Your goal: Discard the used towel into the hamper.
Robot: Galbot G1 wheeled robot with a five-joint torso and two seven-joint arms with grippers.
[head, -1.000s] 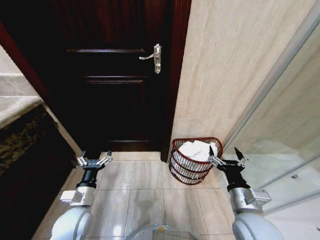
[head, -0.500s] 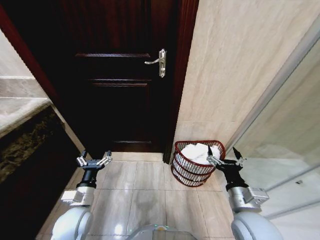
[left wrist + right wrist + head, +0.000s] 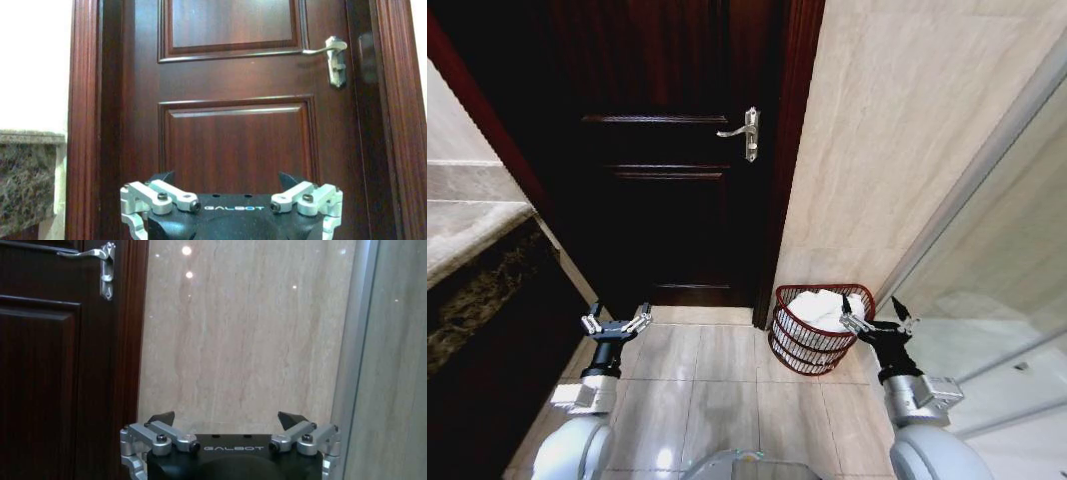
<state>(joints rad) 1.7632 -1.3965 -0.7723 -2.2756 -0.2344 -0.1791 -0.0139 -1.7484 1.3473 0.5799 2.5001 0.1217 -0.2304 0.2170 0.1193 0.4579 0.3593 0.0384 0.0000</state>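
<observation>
Towel (image 3: 825,305), white and crumpled, lies inside the hamper (image 3: 802,345), which stands on the tiled floor (image 3: 717,385) against the beige wall (image 3: 897,150), just beside the dark door (image 3: 677,200). The right tool (image 3: 877,322) hovers at the hamper's rim, spread wide and gripping nothing. The left tool (image 3: 614,323), also spread and bare, hangs well apart over the floor, facing the door and its handle (image 3: 332,55).

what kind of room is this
Most likely a bathroom: a glass shower partition on the right, beige stone-look wall tiles, a marble counter on the left, and a wire hamper with a white towel inside by the dark wooden door.
</observation>
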